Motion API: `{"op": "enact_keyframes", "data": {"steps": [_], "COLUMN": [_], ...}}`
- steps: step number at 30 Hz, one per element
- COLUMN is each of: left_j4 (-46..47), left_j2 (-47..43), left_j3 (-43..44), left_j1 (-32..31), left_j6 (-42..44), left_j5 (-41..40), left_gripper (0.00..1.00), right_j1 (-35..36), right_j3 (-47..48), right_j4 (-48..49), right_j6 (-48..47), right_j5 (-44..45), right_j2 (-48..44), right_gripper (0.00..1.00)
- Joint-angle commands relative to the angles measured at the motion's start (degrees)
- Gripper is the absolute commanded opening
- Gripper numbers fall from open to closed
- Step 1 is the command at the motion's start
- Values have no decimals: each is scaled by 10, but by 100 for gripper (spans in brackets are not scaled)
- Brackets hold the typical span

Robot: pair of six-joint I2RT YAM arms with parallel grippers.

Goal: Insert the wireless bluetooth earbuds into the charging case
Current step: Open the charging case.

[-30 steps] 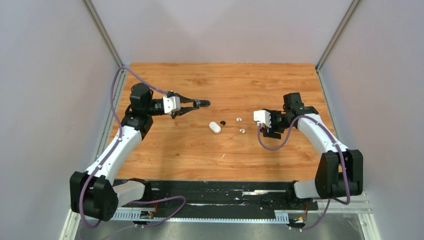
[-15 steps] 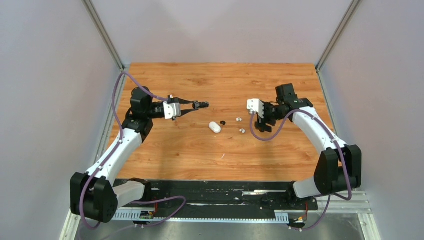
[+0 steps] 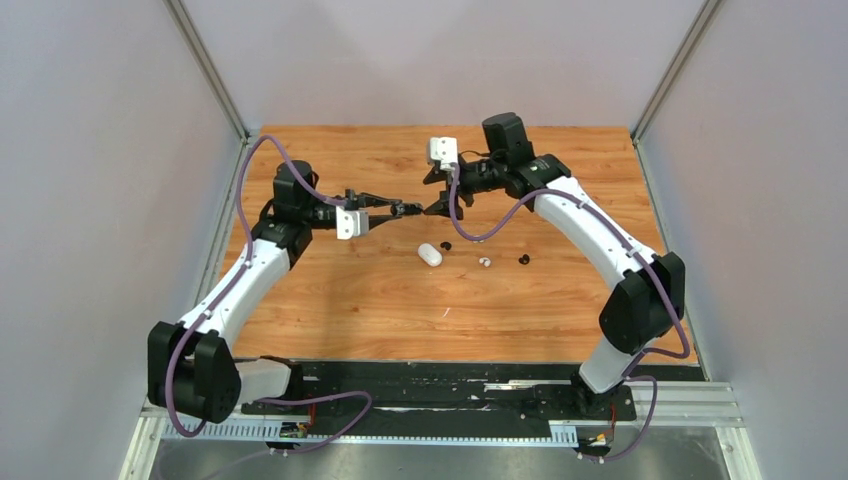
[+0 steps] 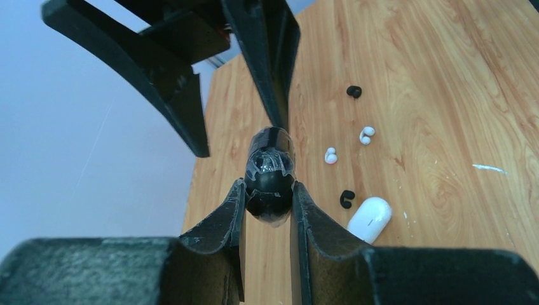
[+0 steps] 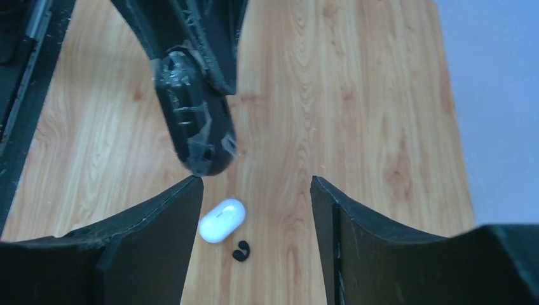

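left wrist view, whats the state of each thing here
left gripper: jaws shut on the black pebble-shaped case
black pebble-shaped case: held above the wooden table, looks closed
right gripper: jaws open, gripping nothing
white pebble-shaped case: closed, lying on the table
two tiny black earbuds: loose on the table, uncased
two tiny white earbuds: loose on the table, uncased

Before you a wood-grain table (image 3: 380, 300), grey walls (image 3: 100, 150) on three sides, aluminium posts (image 3: 205, 65) at far corners, black plate (image 3: 420, 380) along near edge.
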Motion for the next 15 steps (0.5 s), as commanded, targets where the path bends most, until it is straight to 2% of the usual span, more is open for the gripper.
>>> {"op": "enact_keyframes", "data": {"steps": [1, 9, 15], "left_j4": [-50, -29, -60], "left_j2": [8, 42, 40], "left_j3": [43, 80, 85], "left_j1": [-4, -5, -8], "left_j6": [50, -53, -31], "left_j5": [21, -3, 6], "left_gripper": [0, 0, 0], "right_j1": [24, 31, 27], "right_j3": [16, 11, 24], "right_j4": [26, 31, 64], "right_j6": [-21, -43, 24], "right_j5": [-43, -36, -8], "right_j2": [13, 13, 24], "right_gripper": [64, 61, 56]}}
